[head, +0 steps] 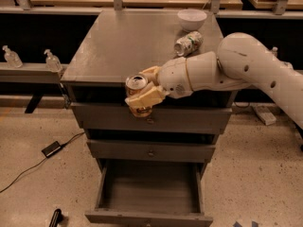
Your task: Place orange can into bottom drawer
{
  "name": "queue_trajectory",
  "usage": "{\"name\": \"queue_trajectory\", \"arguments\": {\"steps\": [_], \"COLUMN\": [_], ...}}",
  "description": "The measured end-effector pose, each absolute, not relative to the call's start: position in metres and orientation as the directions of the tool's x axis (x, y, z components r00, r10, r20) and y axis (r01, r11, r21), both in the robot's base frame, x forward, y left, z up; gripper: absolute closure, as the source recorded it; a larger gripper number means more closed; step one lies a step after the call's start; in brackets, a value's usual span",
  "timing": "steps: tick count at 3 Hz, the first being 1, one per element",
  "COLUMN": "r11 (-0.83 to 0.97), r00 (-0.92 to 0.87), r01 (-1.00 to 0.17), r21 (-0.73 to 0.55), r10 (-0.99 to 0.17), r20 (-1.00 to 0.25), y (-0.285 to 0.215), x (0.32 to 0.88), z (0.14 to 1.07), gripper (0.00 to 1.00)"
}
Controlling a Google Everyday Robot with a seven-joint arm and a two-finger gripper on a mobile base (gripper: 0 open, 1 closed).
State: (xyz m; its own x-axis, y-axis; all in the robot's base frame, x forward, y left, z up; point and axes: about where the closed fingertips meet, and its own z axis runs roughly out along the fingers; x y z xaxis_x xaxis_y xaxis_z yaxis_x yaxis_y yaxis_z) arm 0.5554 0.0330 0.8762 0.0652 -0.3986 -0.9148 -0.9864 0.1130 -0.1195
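Camera view, single frame.

- Gripper (136,90): at the near edge of the cabinet top (118,41), left of centre, level with the top drawer (194,119) front. The white arm (246,67) reaches in from the right.
- Fingers (144,98): the tan pair is pinching the orange can (137,83), one finger across its near side and one behind it.
- Orange can: held roughly upright with the silver top and pull tab facing up. It is clear of the cabinet top, and its lower part shows in front of the top drawer face.
- Bottom drawer (142,216): pulled out toward the near side, inside bare. It lies below the can and well apart from it.
- Middle drawer (189,151): closed, as is the top one.
- Far right of the cabinet top: white bowl (191,19), with a white-and-green can (188,42) on its side just near of it.
- Left ledge: two clear bottles (12,56).
- Floor, near left: black cable with adapter (51,149).
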Motion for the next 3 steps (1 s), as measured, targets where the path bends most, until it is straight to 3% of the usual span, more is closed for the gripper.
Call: {"name": "queue_trajectory", "arguments": {"steps": [1, 3], "r11": [0.138, 0.218], "r00": [0.041, 0.045], "r01": [-0.986, -0.974], "r21": [-0.090, -0.056], "r10": [-0.326, -0.057], "r20": [-0.945, -0.997], "y": [0.029, -0.022], "x": [0.553, 0.513], "z": [0.841, 0.719], "gripper": [1.00, 1.00]}}
